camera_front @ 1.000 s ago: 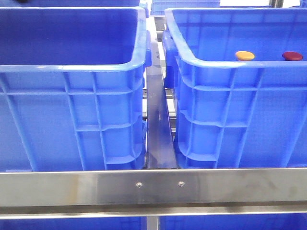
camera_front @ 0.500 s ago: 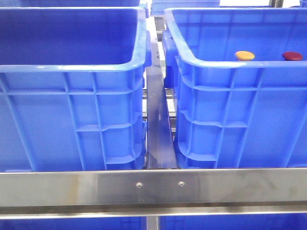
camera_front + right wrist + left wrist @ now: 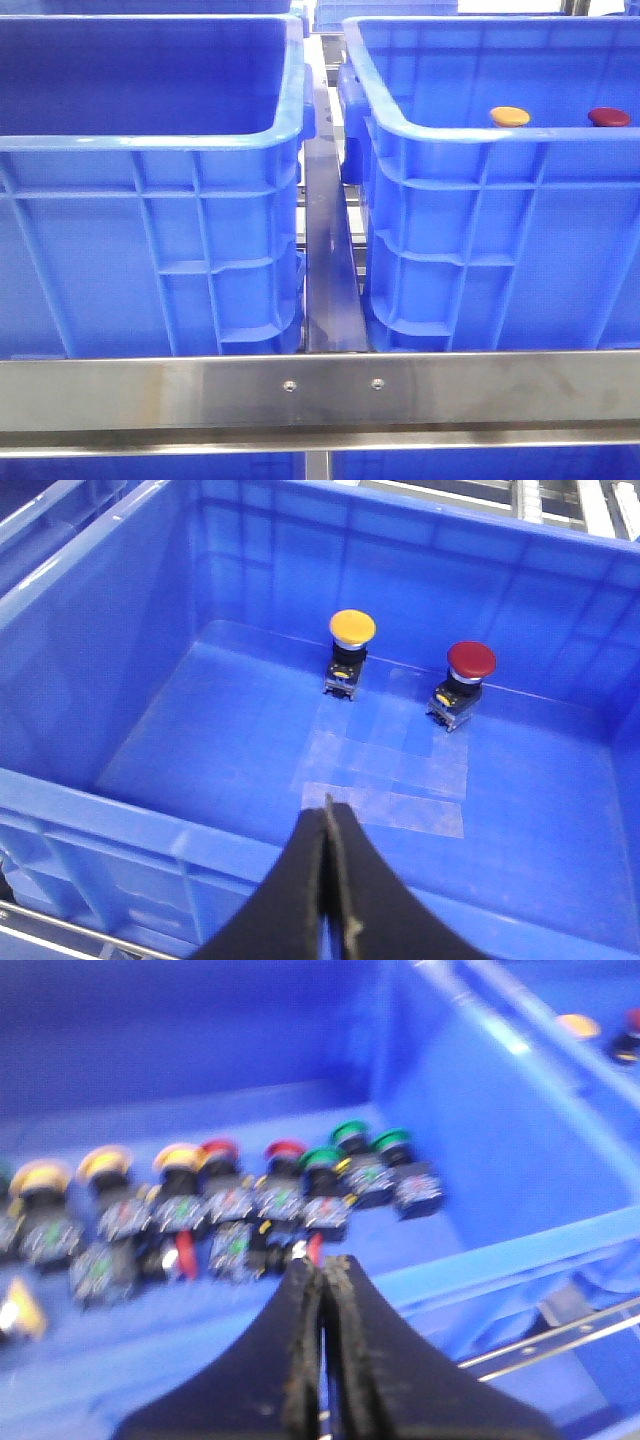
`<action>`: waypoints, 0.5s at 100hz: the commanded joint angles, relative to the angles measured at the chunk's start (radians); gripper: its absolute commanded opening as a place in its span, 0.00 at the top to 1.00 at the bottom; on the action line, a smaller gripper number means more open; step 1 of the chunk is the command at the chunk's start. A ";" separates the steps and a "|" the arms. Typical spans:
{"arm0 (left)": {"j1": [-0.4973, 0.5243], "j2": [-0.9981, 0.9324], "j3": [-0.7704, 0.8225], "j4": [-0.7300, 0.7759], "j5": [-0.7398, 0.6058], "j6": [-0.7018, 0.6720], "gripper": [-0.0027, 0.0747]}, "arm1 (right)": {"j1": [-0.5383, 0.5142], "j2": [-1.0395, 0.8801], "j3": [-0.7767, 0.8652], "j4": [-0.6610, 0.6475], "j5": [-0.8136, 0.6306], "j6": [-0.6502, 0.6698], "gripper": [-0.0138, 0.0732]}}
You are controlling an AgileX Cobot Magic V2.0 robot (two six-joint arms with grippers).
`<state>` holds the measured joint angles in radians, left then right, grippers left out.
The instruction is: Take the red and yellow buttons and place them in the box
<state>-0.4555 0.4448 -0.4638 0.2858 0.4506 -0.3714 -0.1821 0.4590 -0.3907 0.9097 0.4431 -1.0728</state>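
Two blue crates stand side by side. The right one, the box [image 3: 480,138], holds a yellow button [image 3: 352,627] and a red button [image 3: 471,659] standing apart on its floor; their caps [image 3: 510,116] [image 3: 609,117] show over the near rim. The left crate [image 3: 470,1160] holds rows of several buttons: yellow [image 3: 100,1163], red [image 3: 285,1150] and green [image 3: 350,1135] caps. My left gripper [image 3: 322,1265] hangs shut and empty over the left crate's near side. Shut and empty too, my right gripper [image 3: 328,805] hovers above the box's near wall. Neither arm shows in the front view.
A steel rail [image 3: 320,390] runs across in front of both crates. A narrow metal-floored gap [image 3: 325,250] separates them. Pale tape patches [image 3: 385,770] lie on the box floor. More blue crates sit beyond and below.
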 commanded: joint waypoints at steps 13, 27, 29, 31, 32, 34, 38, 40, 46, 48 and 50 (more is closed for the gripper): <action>0.112 -0.069 0.013 0.075 -0.077 -0.037 0.99 | -0.002 0.002 -0.028 0.023 -0.037 -0.004 0.91; 0.187 -0.104 0.045 0.136 -0.111 -0.037 0.99 | -0.002 0.002 -0.028 0.023 -0.037 -0.004 0.91; 0.197 -0.106 0.051 0.141 -0.120 -0.037 0.99 | -0.002 0.002 -0.028 0.023 -0.037 -0.004 0.91; 0.207 -0.107 0.061 0.141 -0.137 -0.037 0.99 | -0.002 0.002 -0.028 0.023 -0.037 -0.004 0.91; 0.211 -0.107 0.068 0.141 -0.147 -0.037 0.99 | -0.002 0.002 -0.028 0.023 -0.037 -0.004 0.91; 0.221 -0.107 0.078 0.141 -0.165 -0.037 0.99 | -0.002 0.002 -0.028 0.023 -0.036 -0.004 0.91; 0.244 -0.115 0.098 0.141 -0.198 -0.037 0.99 | -0.002 0.002 -0.028 0.023 -0.036 -0.004 0.91; 0.256 -0.128 0.114 0.141 -0.218 -0.037 0.99 | -0.002 0.002 -0.028 0.023 -0.036 -0.004 0.91; 0.290 -0.168 0.146 0.129 -0.254 -0.037 0.99 | -0.002 0.002 -0.028 0.023 -0.036 -0.004 0.91; 0.304 -0.178 0.159 0.117 -0.267 -0.037 0.99 | -0.002 0.002 -0.028 0.023 -0.036 -0.004 0.91; 0.319 -0.192 0.171 0.106 -0.275 -0.037 0.99 | -0.002 0.002 -0.028 0.023 -0.036 -0.004 0.91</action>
<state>-0.1794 0.2858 -0.3050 0.4081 0.3082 -0.3965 -0.1821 0.4590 -0.3907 0.9093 0.4431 -1.0728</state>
